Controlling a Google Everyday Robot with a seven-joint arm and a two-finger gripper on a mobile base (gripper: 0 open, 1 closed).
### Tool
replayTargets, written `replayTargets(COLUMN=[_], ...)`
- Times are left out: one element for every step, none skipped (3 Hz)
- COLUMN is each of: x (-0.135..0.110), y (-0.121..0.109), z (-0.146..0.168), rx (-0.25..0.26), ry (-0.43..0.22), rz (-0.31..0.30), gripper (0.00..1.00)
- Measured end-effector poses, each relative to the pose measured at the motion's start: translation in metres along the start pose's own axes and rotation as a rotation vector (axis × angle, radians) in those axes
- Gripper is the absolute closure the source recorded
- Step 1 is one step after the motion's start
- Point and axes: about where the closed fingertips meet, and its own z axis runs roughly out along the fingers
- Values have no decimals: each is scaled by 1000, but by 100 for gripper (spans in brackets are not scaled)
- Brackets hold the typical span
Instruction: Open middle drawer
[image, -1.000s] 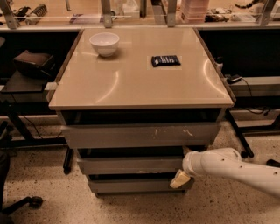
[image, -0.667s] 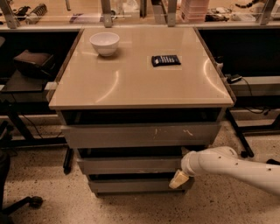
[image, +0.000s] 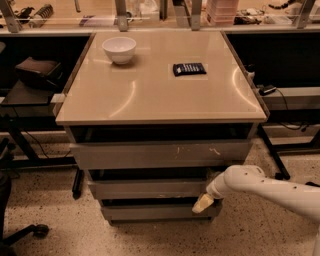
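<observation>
The middle drawer (image: 150, 189) is the plain grey front in the cabinet below the tan tabletop (image: 160, 95). It lies under the taller scratched drawer front (image: 160, 155) and above the smallest, lowest front (image: 150, 212). A dark gap shows above its top edge. My gripper (image: 204, 203), pale tan at the end of the white arm (image: 265, 189), sits at the lower right end of the middle drawer front, in the seam above the lowest drawer. The arm reaches in from the right.
A white bowl (image: 119, 49) and a dark flat packet (image: 189, 69) lie on the tabletop. Black desks stand on both sides, and a chair wheel (image: 37, 230) is on the floor at the left. A table leg (image: 274, 155) stands behind the arm.
The arm has shifted slightly to the left, with the gripper staying at the right end of the middle drawer front. The drawers look unchanged.
</observation>
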Motion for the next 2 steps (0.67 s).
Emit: replayTargets(x=[0,0], y=[0,0], z=[0,0], rx=[0,0], ry=[0,0], rz=[0,0], gripper=[19,42])
